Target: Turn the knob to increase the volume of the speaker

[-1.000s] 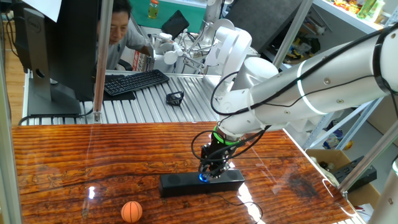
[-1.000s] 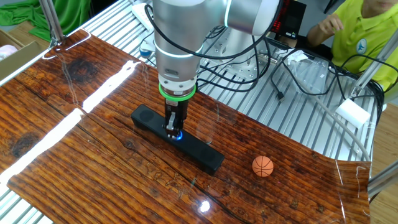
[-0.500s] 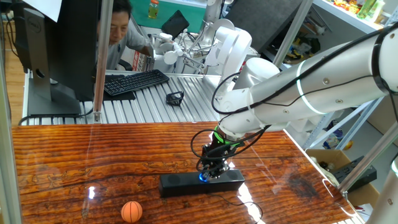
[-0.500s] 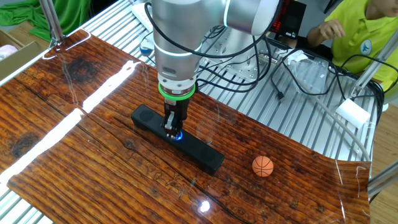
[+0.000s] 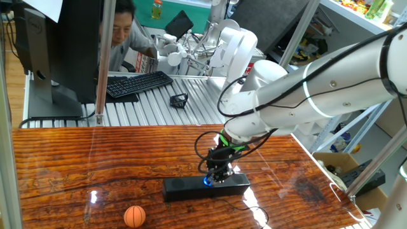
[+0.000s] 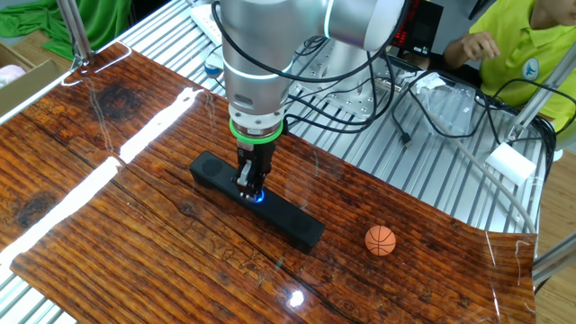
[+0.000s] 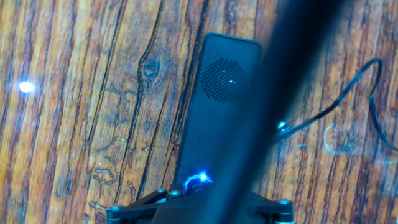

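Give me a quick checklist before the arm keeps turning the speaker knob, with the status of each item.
1. Gripper over the knob: ok.
2. Fingers closed on the knob: cannot tell, the contact is hidden.
3. Knob light on: ok, glowing blue.
4. Speaker flat on the table: ok.
5. Cable away from the gripper: ok, it trails off to the side.
6. Ball away from the speaker: ok.
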Robot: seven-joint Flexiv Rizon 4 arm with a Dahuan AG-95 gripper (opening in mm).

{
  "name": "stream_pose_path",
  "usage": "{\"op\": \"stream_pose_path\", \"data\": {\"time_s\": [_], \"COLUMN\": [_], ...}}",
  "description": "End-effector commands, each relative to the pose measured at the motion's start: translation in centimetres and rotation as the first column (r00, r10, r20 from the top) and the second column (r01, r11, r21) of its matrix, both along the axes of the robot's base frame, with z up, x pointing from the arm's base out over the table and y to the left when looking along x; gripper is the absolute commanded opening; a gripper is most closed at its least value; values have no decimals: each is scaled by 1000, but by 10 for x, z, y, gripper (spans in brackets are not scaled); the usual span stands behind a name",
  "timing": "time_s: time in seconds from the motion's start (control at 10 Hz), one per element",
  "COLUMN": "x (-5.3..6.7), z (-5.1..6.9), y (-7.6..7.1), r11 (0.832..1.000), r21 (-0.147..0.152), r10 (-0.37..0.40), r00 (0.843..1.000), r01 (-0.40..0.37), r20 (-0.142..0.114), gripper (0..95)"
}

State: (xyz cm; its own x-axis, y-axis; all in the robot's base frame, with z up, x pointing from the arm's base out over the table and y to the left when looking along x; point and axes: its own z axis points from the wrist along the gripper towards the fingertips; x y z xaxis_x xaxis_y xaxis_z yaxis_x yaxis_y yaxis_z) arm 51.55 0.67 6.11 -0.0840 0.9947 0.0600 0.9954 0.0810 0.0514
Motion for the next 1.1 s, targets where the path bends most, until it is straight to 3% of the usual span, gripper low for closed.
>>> {"op": "stream_pose_path", "data": {"time_s": [0.1, 1.1], "x": [1, 1], "z": [-2, -2], "y": [0, 0], "r11": [1000, 994], "r21": [1, 18], "r10": [-20, -111], "r00": [1000, 994], "r01": [20, 111], "r20": [6, 11], "gripper": [0, 0]}}
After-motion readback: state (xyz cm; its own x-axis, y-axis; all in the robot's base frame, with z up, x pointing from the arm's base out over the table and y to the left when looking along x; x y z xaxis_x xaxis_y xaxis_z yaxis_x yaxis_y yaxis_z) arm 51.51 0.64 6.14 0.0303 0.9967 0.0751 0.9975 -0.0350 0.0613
